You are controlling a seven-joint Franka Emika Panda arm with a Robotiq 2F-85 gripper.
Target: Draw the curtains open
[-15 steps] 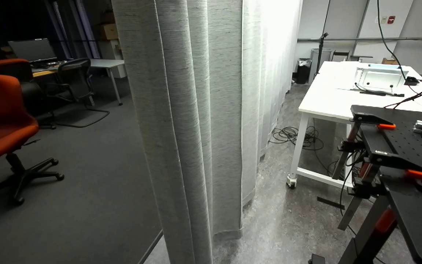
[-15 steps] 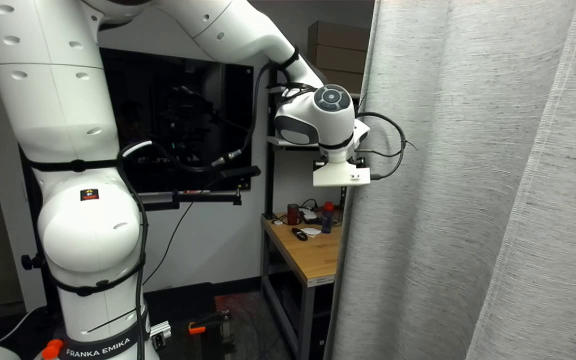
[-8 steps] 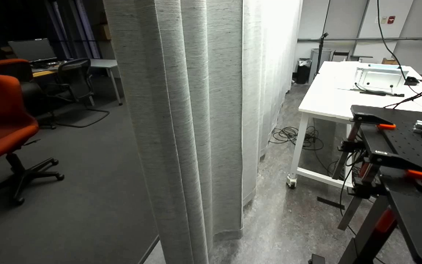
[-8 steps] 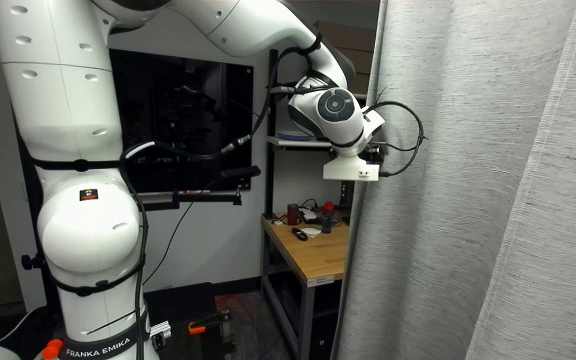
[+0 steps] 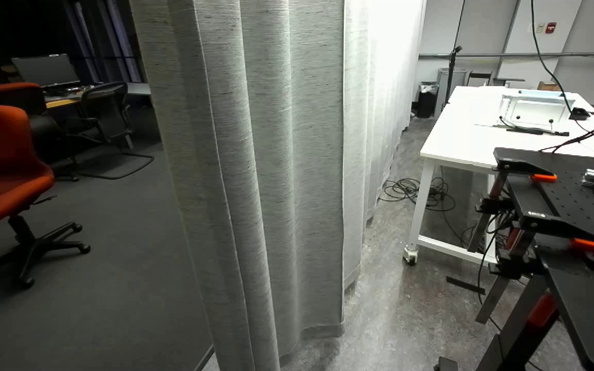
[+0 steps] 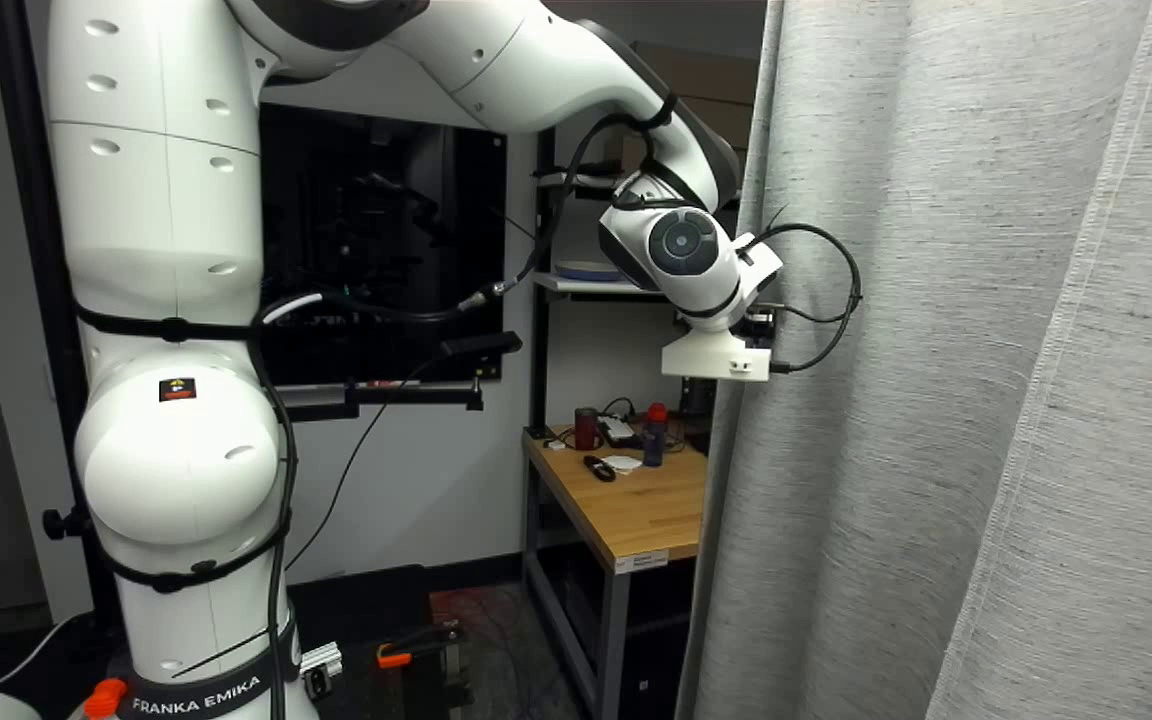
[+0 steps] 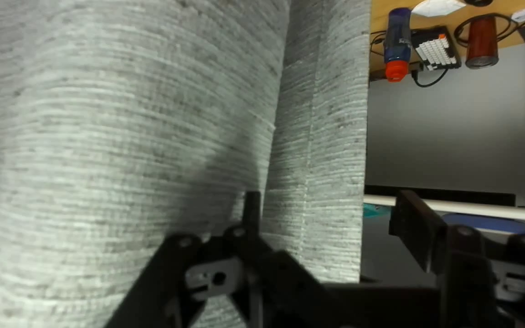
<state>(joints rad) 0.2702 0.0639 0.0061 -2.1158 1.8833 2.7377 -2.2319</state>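
The curtain hangs in tall grey-white pleats in an exterior view, its free edge at the left. It also fills the right side in an exterior view, with its free edge just behind my robot hand. In the wrist view the curtain covers the left and middle. My gripper is open. One dark finger is against or very near a fold of the curtain; the other is beyond the free edge, so the edge strip lies between them. In the exterior view my fingers are mostly hidden behind the hand and its pale mount.
A wooden desk with a bottle and a mug stands behind the hand. A shelf is above it. A white table and a black bench stand beside the curtain; an orange chair is opposite.
My hand has moved right, and lately slightly down, in the exterior view. The curtain's free edge has shifted with it, rightward there and leftward in the exterior view with the chairs.
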